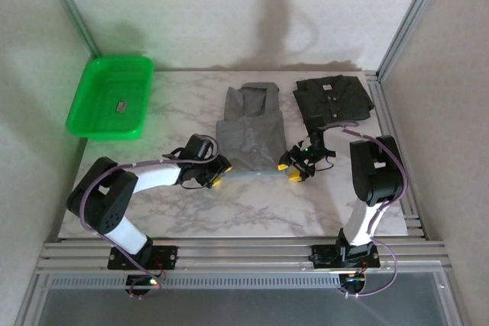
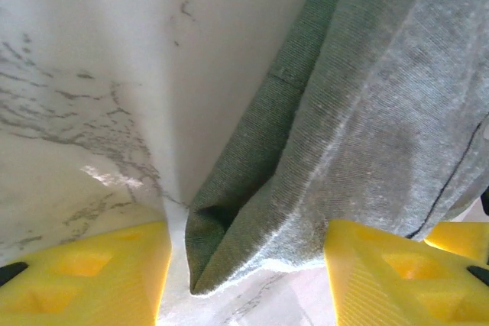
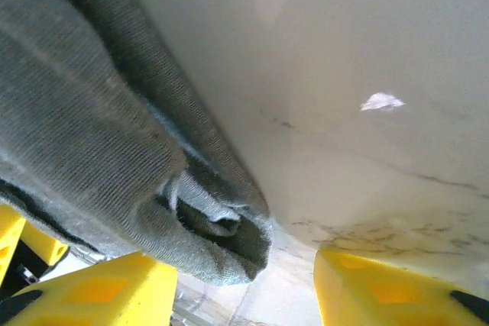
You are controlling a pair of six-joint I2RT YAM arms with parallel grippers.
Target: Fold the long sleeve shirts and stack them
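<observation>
Nearest, the left gripper (image 1: 211, 175) and right gripper (image 1: 289, 171) (yellow plastic fingers, half apart) each straddle a near corner of the folded grey shirt (image 1: 248, 131), fine-woven, not pinched, on the veined marble table (image 1: 252, 208). Beyond, right: the flat charcoal shirt (image 1: 332, 99). Far left: a glossy green tray (image 1: 92, 112), label unreadable.

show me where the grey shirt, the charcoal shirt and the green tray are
grey shirt (image 1: 248, 131), top external view, on its folded body
charcoal shirt (image 1: 333, 99), top external view, on its button front
green tray (image 1: 99, 106), top external view, on its bare floor
</observation>
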